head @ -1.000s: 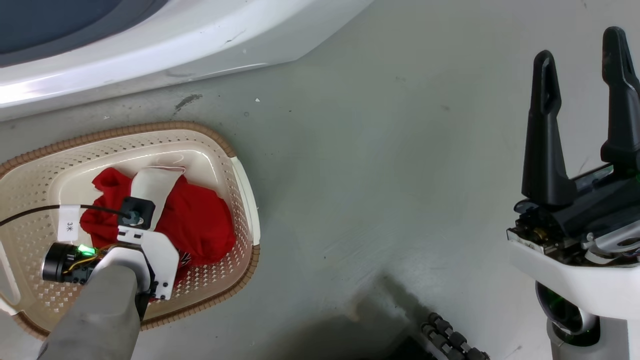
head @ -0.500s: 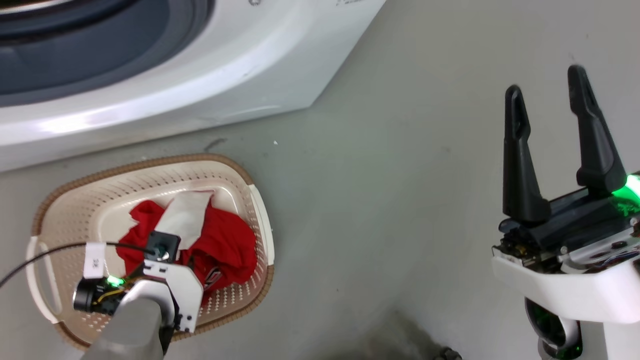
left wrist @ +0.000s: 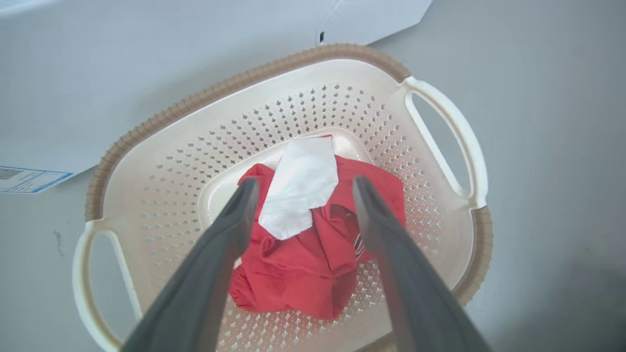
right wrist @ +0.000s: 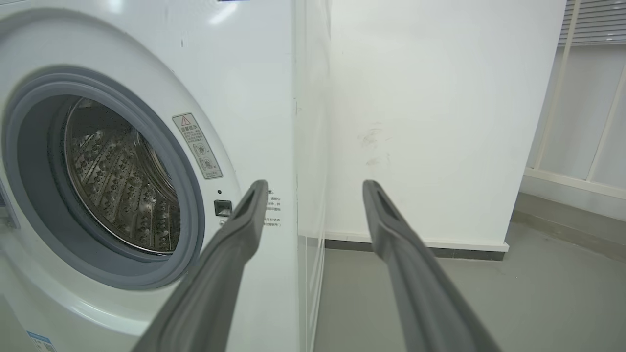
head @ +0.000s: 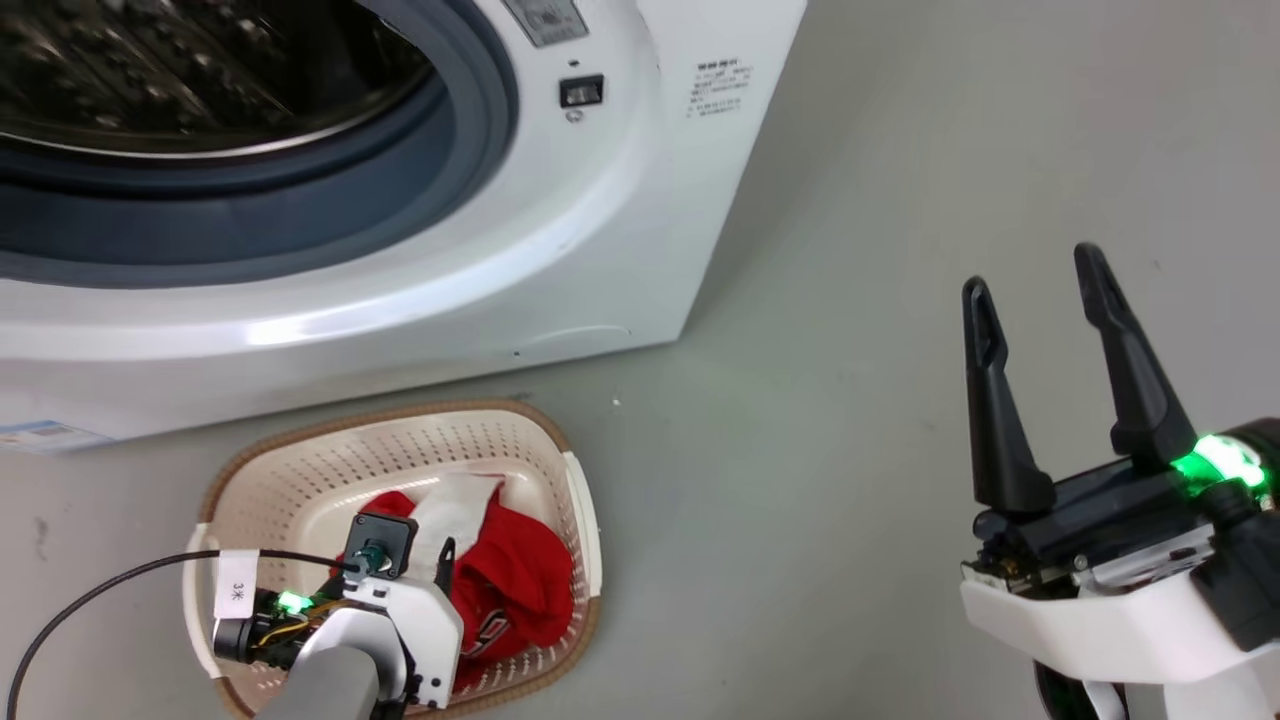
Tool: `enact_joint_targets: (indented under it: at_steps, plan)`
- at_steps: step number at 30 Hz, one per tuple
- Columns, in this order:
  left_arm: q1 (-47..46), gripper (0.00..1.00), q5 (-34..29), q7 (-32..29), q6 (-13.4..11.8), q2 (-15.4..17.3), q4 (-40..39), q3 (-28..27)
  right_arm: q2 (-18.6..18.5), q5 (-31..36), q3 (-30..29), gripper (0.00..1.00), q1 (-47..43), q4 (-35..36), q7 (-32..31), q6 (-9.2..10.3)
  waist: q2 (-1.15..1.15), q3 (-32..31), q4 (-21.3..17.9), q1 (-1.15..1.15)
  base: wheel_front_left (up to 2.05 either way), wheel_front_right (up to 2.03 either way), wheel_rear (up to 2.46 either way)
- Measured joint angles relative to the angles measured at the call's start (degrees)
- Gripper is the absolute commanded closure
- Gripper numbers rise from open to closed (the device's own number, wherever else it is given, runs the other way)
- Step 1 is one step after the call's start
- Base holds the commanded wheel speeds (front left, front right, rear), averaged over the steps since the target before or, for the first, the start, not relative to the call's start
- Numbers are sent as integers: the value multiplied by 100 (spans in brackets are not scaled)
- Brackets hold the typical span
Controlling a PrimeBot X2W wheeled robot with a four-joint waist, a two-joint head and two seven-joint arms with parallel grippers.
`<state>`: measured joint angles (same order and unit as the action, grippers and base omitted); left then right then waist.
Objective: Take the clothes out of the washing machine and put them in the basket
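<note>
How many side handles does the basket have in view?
2. In the left wrist view, one white handle is at the basket's right end, the second handle at its left end; neither is hidden.

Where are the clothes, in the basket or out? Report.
In. The red clothes lie bunched on the basket floor, left hand open over them.

- One washer (head: 620,230), with one drum (head: 150,70).
- One basket (head: 300,430), with two handles (left wrist: 457,142).
- One red garment (head: 525,580).
- Two grippers: left gripper (left wrist: 301,183), right gripper (head: 1032,272), two fingers (right wrist: 234,244) each.
- One cable (head: 100,590), with one label (head: 238,585).
</note>
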<state>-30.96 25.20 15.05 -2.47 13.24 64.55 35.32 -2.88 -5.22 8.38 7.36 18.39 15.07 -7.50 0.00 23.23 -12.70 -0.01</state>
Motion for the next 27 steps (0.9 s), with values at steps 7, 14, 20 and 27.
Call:
enact_joint_targets:
  at_steps: [7, 14, 20, 27]
  plan:
    - [636, 0, -272, 3, -304, 55, -1211, -343, -1, 98, -57, 0, -341, -105, 0, 0, 0, -541, 223, 0, 0, 0, 0]
    - [1427, 0, -815, 3, -647, 51, -2956, -1104, -1, 141, -118, 0, -710, -205, 1, 0, 0, -1130, 479, -1, 0, 0, 0]
    - [1893, 0, -1211, 3, -790, -58, -4051, -1695, -1, 170, -187, 0, -913, -265, 0, 0, 0, -1421, 631, -1, 0, 0, 0]
    - [2397, 0, -1562, 3, -838, -280, -4954, -2309, -1, 141, -231, 0, -1077, -344, 1, 0, 0, -1664, 782, 0, 0, 0, 0]
